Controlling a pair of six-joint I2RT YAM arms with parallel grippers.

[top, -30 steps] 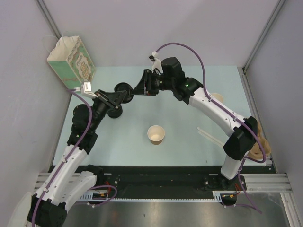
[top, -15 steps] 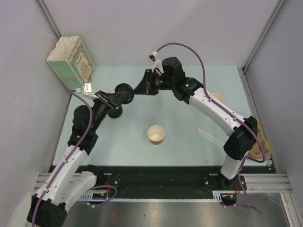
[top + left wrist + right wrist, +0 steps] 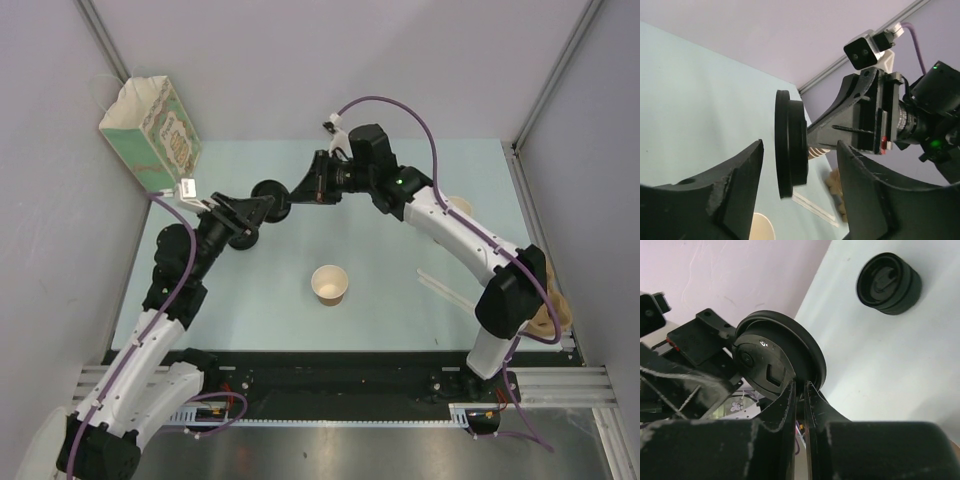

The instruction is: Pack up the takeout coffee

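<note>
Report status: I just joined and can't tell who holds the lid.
Right gripper shut on black lid, by its rim. Left gripper open, straddling it, no contact. Cup lidless, mid-table. Nothing between lid and cup.

1. Extends left arm [image 3: 165, 290] forward and rightward; holds left jaws spread wide, one on each side of the black lid [image 3: 790, 145], clear of it.
2. Arches right arm [image 3: 450, 225] over leftward; clamps right jaws nearly closed on the lid's rim.
3. Faces both sets of jaws tip to tip.
</note>
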